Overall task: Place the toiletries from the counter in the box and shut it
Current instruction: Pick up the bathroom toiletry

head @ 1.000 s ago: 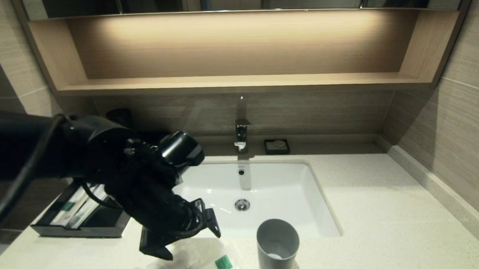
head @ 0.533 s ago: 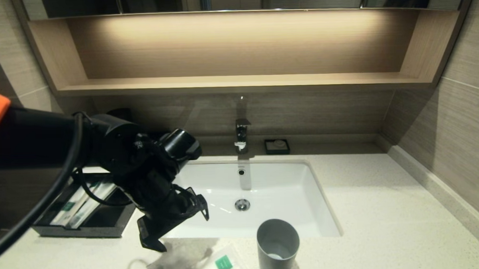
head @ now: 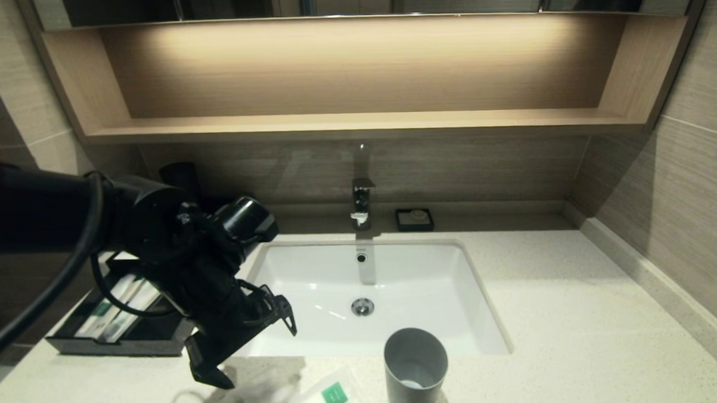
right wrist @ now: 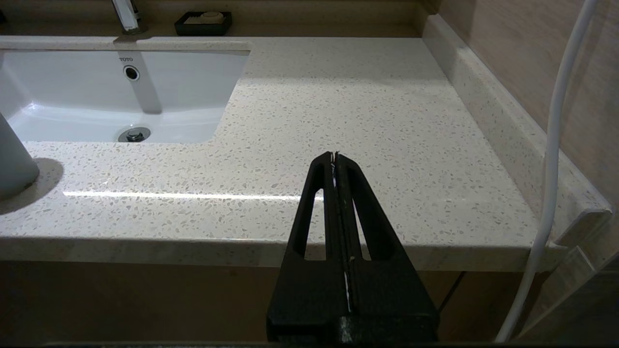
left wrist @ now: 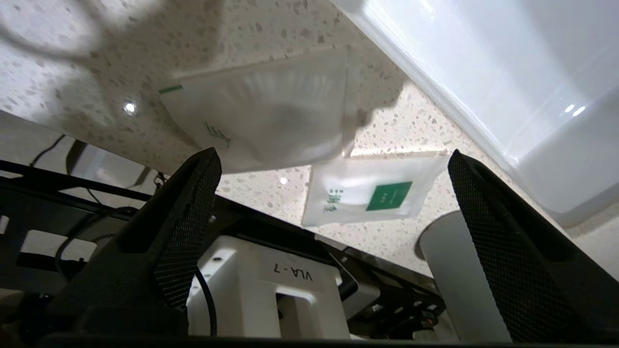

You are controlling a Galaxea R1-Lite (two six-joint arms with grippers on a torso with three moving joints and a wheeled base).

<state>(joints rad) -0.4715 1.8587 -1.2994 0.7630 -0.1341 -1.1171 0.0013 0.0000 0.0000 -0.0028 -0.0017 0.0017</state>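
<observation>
Two translucent sachets lie on the speckled counter (head: 547,314) near its front edge: one with a green square (head: 328,398) (left wrist: 372,198) and a plainer one (head: 264,395) (left wrist: 271,121) to its left, in the arm's shadow. My left gripper (head: 249,345) (left wrist: 333,155) hangs open just above and behind them, with nothing between its fingers. The black box (head: 119,348) sits at the far left with its drawer pulled out, and pale wrapped sticks with a green label (head: 109,308) lie inside. My right gripper (right wrist: 334,155) is shut and empty at the counter's front right edge.
A grey tumbler cup (head: 416,369) (left wrist: 459,280) stands right of the sachets, in front of the white basin (head: 399,337). The faucet (head: 361,201) and a small black soap dish (head: 414,219) are at the back wall. The robot's own base shows below the counter edge.
My left gripper has drifted left and a little back from over the sachets, still open. Both sachets lie where they were, and the right arm has not moved.
</observation>
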